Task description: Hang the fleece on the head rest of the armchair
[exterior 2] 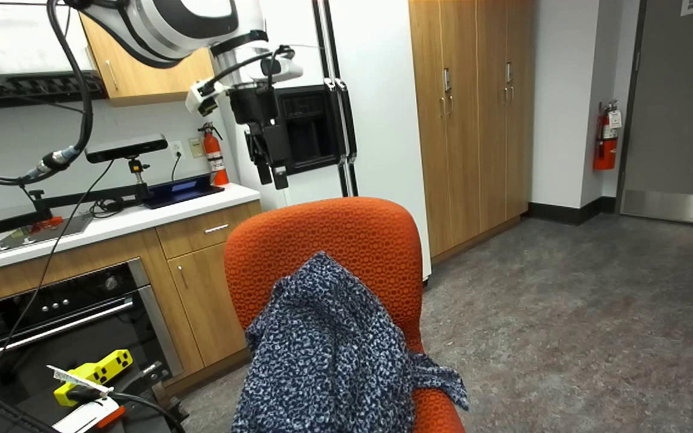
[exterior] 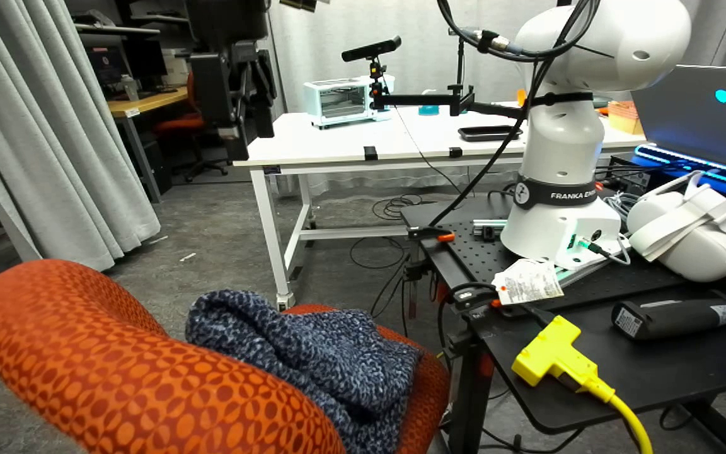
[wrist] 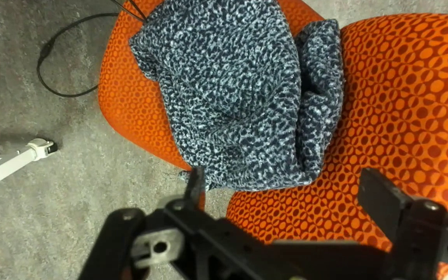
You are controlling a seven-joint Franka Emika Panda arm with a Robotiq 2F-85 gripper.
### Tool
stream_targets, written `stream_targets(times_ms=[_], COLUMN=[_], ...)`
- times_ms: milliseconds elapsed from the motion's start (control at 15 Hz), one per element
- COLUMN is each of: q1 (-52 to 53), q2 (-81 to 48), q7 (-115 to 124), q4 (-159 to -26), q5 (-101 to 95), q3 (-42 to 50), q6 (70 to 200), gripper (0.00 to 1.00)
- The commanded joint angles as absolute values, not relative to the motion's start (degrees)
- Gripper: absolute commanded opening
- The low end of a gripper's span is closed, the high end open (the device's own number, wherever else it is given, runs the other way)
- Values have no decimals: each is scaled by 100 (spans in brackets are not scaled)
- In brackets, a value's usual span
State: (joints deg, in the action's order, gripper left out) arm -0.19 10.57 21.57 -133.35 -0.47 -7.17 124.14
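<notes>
The fleece is a dark blue and white speckled cloth (exterior: 312,353), bunched on the seat of the orange patterned armchair (exterior: 149,366). In an exterior view the fleece (exterior 2: 328,355) stands in a peak in front of the backrest (exterior 2: 322,222), with one end hanging over the seat's side. In the wrist view the fleece (wrist: 231,85) lies folded beside the backrest (wrist: 410,109). My gripper (wrist: 282,175) has its fingers wide apart with nothing between them. It is in the air above the chair, pointing down, apart from the fleece, and shows in both exterior views (exterior: 251,135) (exterior 2: 273,178).
A black table (exterior: 590,378) with the robot base, a yellow power splitter (exterior: 555,356) and a headset (exterior: 691,227) stands beside the chair. A white table (exterior: 338,142) carries a toaster oven (exterior: 347,101). A camera on a bar (exterior: 372,49) sticks out above it.
</notes>
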Motion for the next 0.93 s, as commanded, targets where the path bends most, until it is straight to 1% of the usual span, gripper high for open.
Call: stream_targets(times_ms=[0, 267, 600, 733, 800, 867], q1=[15, 130, 385, 506, 487, 523], q2=[294, -525, -1454, -1677, -1397, -1518], q7=[2082, 1970, 1911, 1949, 1984, 1981], q4=[-13126, -12969, -12476, -12312, -12612, -12532], q5=[-79, -28, 8, -162, -16, -17], q3=[-572, -538, -553, -495, -475, -471], q6=[13091, 13634, 13814, 13701, 13763, 13763], gripper=[100, 100, 100, 100, 100, 100])
